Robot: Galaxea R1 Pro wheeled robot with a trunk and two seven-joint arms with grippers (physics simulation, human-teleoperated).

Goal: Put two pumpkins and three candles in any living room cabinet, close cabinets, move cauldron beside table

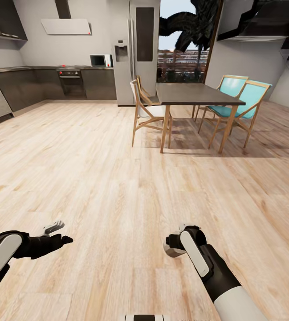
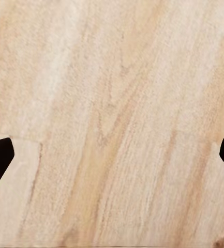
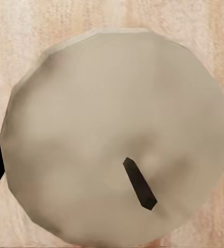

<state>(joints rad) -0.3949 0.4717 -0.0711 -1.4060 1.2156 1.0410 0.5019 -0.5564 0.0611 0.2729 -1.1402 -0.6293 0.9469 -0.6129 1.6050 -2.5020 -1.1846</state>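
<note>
Sitting between the right hand's (image 3: pixel 112 155) fingers, a candle (image 3: pixel 117 134).

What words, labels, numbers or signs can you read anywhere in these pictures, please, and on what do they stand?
None can be read.
The microwave and the oven bear no legible marking; the oven's red spots are too small to tell.
The fridge dispenser panel is blurred.
The candle held in the right end effector carries no print.
The floor is plain wood grain.
</note>
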